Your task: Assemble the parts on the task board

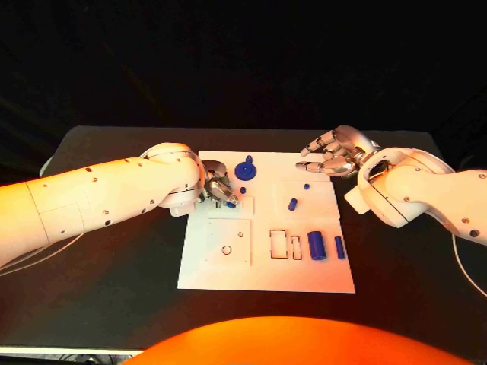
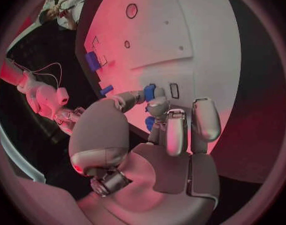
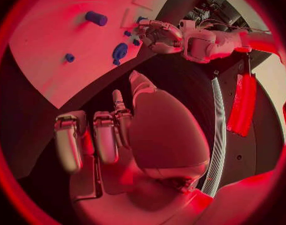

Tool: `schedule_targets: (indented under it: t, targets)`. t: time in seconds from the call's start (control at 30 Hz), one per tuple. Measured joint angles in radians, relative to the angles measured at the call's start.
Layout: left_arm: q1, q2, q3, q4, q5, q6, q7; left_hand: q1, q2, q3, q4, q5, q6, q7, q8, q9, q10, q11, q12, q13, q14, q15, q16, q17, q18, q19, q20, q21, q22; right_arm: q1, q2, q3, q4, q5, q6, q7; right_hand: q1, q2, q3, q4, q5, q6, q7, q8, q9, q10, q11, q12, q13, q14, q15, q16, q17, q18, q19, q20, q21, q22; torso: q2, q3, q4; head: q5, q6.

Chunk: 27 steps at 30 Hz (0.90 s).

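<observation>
The left hand (image 1: 220, 190) pinched a small blue part (image 2: 149, 92) over the task board (image 1: 265, 266) — lower it squarely into its slot. The right hand (image 1: 333, 154) hovered released.

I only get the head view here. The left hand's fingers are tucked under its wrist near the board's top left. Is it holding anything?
Observer: Yes. The left wrist view shows the left hand pinching a small blue part between its thumb and a finger.
Operator: Where on the board is that?
Observer: Right beside a small rectangular slot in the task board.
Operator: And the right hand, anything in its palm?
Observer: No. The right wrist view shows the right hand holding nothing, with its fingers apart.
</observation>
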Motion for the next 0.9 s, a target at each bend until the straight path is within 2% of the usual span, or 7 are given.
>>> schedule_targets:
  t: [0.03,0.5,0.63,0.83,0.9]
  targets:
    - [0.000,0.000,0.000,0.000,0.000,0.001,0.000,-0.004,-0.004,0.015,-0.015,0.000,0.001,-0.001,0.000,0.010,0.000,0.000,0.004,0.000,0.000,0.000,0.000,0.000,0.000,0.000,0.000,0.000,0.001,0.000,0.000,0.000,0.000,0.000,0.000,0.000,0.000,0.000,0.000,0.000,0.000,0.000,0.000,0.000,0.000,0.000,0.000,0.000,0.000,0.000,0.000,0.000,0.000,0.000,0.000,0.000,0.000,0.000,0.000,0.0000,0.0000,0.000,-0.001]
    - [0.000,0.003,-0.001,-0.006,0.002,0.002,0.000,-0.021,0.006,0.007,-0.023,-0.009,0.005,-0.005,0.000,0.017,0.001,0.001,0.004,0.001,0.000,0.000,0.000,0.000,0.000,0.004,-0.004,0.000,0.006,0.000,-0.002,0.000,0.000,-0.001,-0.001,-0.001,0.000,0.000,0.000,0.000,0.000,0.000,0.000,0.000,0.000,0.000,0.000,0.000,0.000,0.000,0.000,0.000,0.001,0.000,0.000,0.000,0.000,0.000,0.000,0.0011,-0.0009,0.000,-0.002]
    - [0.000,0.004,-0.001,-0.009,0.003,0.003,0.001,-0.021,0.005,0.004,-0.026,-0.009,0.005,-0.005,0.000,0.044,0.001,0.001,0.004,-0.001,0.000,0.000,0.000,0.000,0.000,0.004,-0.004,0.000,0.006,0.000,-0.002,0.000,0.000,-0.001,-0.001,-0.001,0.000,0.000,0.000,0.000,0.000,0.000,0.000,0.000,-0.001,0.000,0.000,0.000,0.000,0.000,0.000,0.000,0.001,0.000,0.000,0.000,0.000,0.000,0.000,0.0011,-0.0012,0.000,-0.002]
    - [0.000,0.006,-0.001,-0.014,0.007,0.005,0.001,-0.033,0.001,0.001,-0.029,-0.013,0.013,-0.012,0.000,0.045,0.001,0.002,0.004,-0.003,0.000,0.000,0.000,0.000,0.000,0.004,-0.004,0.000,0.006,0.000,-0.002,0.000,0.000,-0.002,-0.001,-0.001,-0.008,0.000,0.000,0.000,-0.004,0.000,0.000,0.004,-0.001,0.000,0.000,-0.005,0.000,0.000,0.000,0.000,0.001,0.000,0.000,0.000,0.000,0.000,0.000,0.0008,-0.0011,-0.002,0.000]
    - [0.000,0.007,0.000,-0.016,0.007,0.005,0.002,-0.036,-0.001,0.011,-0.044,-0.015,0.016,-0.015,0.000,0.046,0.001,0.002,0.004,-0.003,0.000,0.000,0.000,0.000,0.000,0.004,-0.004,0.000,0.006,0.000,-0.002,0.000,0.000,-0.002,-0.001,-0.001,-0.008,0.000,0.000,0.000,-0.008,0.000,0.000,0.004,-0.001,0.000,0.000,-0.005,0.000,0.000,0.000,0.000,0.001,0.000,0.000,0.000,0.000,0.000,0.000,0.0007,-0.0011,-0.002,0.000]
